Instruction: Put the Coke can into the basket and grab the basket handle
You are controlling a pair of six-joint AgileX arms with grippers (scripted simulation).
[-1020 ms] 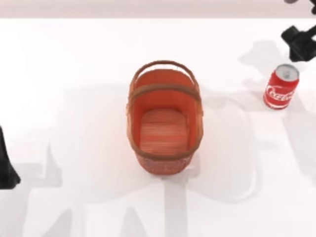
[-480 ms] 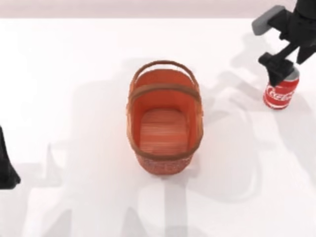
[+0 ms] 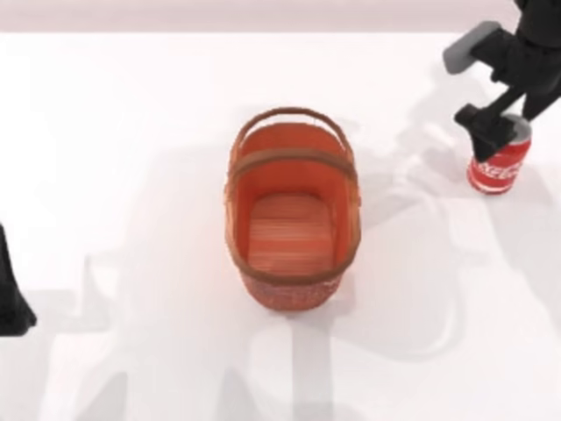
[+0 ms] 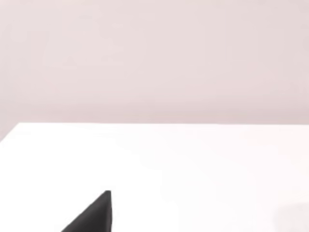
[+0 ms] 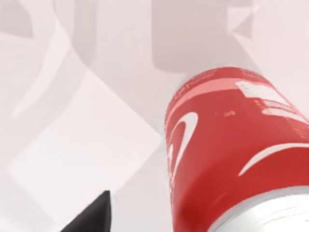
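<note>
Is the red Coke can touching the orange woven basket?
Apart. The top view shows bare white table between the red Coke can and the orange woven basket.

Right arm reaches in from top view's upper right corner, right gripper [image 3: 496,128] pointing down. Left arm [image 3: 12,294] parked at left edge, low.
</note>
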